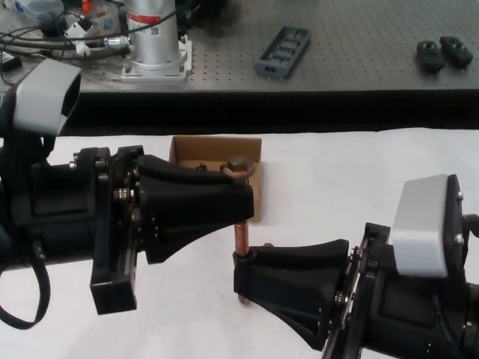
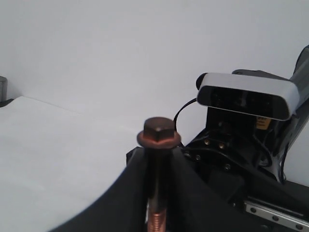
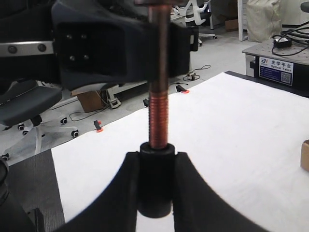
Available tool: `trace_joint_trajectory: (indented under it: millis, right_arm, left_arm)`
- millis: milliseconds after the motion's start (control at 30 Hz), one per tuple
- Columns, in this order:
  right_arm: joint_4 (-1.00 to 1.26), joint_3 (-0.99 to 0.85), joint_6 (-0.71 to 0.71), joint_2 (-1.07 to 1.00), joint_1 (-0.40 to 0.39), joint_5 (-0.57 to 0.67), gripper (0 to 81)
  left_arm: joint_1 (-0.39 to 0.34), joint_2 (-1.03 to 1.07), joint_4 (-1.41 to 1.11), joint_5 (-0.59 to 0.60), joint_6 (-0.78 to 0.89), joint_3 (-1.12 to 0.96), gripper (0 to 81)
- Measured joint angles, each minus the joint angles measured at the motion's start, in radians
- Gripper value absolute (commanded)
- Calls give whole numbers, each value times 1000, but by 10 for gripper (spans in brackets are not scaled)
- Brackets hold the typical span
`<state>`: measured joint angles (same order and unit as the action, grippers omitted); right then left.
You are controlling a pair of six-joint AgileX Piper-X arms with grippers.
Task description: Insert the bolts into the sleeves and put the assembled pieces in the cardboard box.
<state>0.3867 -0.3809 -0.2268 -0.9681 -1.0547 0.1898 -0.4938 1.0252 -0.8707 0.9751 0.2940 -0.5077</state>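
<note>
A copper bolt stands upright above the white table, its hex head up. My left gripper is shut on its smooth shank just under the head. The threaded lower end goes down into a black sleeve, on which my right gripper is shut. The two grippers face each other, left above right. Behind them sits the open cardboard box, partly hidden by the left gripper, with at least one dark piece inside.
White cloth covers the bench. Behind it runs a perforated metal bench with a metal post, cables, a black slotted holder and two black parts. The box corner shows in the right wrist view.
</note>
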Motion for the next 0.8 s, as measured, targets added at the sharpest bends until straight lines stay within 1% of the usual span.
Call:
trace_joint_trajectory:
  millis: [267, 433, 733, 767, 800]
  right_arm:
    - [19, 0, 0, 0, 0, -15, 38]
    - [86, 0, 0, 0, 0, -24, 38]
    - [121, 0, 0, 0, 0, -29, 38]
    - [123, 0, 0, 0, 0, -29, 38]
    - [124, 0, 0, 0, 0, -29, 38]
  left_arm:
    - [0, 0, 0, 7, 0, 0, 6]
    - [0, 0, 0, 10, 0, 0, 6]
    - [0, 0, 0, 23, 16, 0, 6]
    - [0, 0, 0, 23, 21, 0, 26]
    - [0, 0, 0, 20, 31, 0, 78]
